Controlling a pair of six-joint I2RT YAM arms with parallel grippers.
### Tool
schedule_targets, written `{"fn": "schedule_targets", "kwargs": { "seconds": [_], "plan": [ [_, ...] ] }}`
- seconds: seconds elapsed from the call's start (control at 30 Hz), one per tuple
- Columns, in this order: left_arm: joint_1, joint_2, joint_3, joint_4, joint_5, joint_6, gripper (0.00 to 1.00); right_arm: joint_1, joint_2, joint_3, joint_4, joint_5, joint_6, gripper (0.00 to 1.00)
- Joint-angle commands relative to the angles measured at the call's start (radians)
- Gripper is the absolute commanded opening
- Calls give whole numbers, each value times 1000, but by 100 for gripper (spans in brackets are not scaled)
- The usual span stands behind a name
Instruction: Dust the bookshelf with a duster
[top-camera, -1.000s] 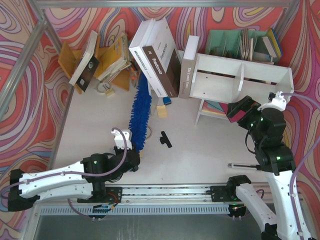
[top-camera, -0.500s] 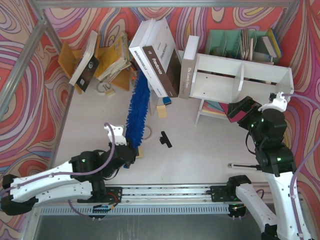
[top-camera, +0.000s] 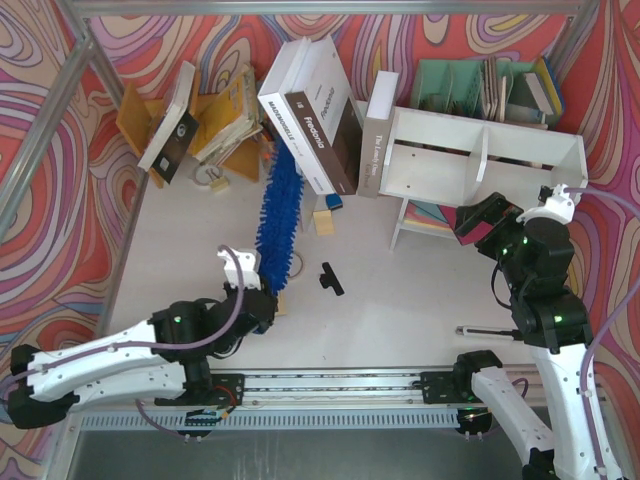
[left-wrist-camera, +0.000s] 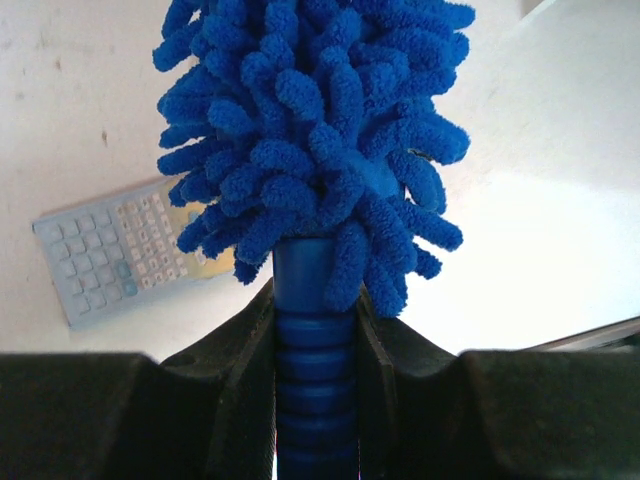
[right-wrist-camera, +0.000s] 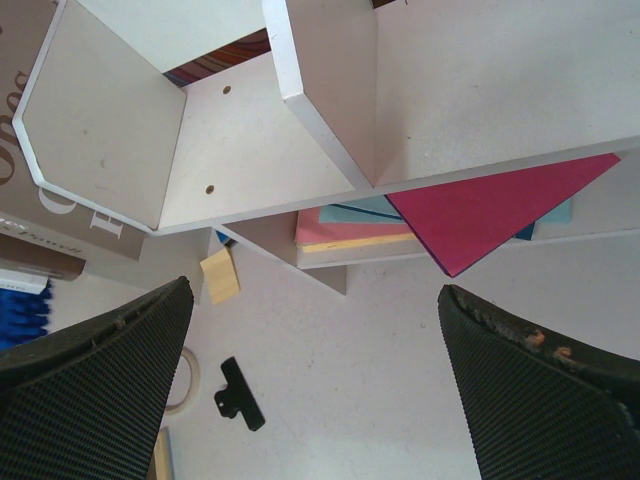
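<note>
The duster stretches away from the arms, well left of the bookshelf, its ribbed handle pinched in the jaws of the left gripper on a low, outstretched arm. The right gripper, arm upright and bent, hovers just in front of the bookshelf, jaws spread wide.

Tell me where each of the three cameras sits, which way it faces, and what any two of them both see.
Top external: above and behind the arms, looking down on the table; both arms, left end effector and right end effector show.
Left wrist: on the left wrist, looking along its fingers at the duster they clamp.
Right wrist: on the right wrist, facing the bookshelf between open fingers.
Shared: top and right wrist both show bookshelf and black clip.
</note>
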Motion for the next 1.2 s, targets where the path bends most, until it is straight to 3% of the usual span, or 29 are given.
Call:
{"fn": "schedule_targets", "kwargs": {
  "seconds": [0.0, 0.37, 0.87, 1.17],
  "plan": [
    [1, 33, -104, 70, 46, -50, 0, 2, -4, -9, 18, 9, -6, 99],
    [2, 156, -215, 128, 80, -125, 0, 2, -7, -4, 15, 7, -4, 99],
    [2, 32, -52, 69, 7, 7, 0, 1, -8, 11, 8, 8, -9, 99],
    [1, 115, -229, 157, 90, -124, 0, 2, 2, 24, 10, 7, -13, 99]
  ]
}}
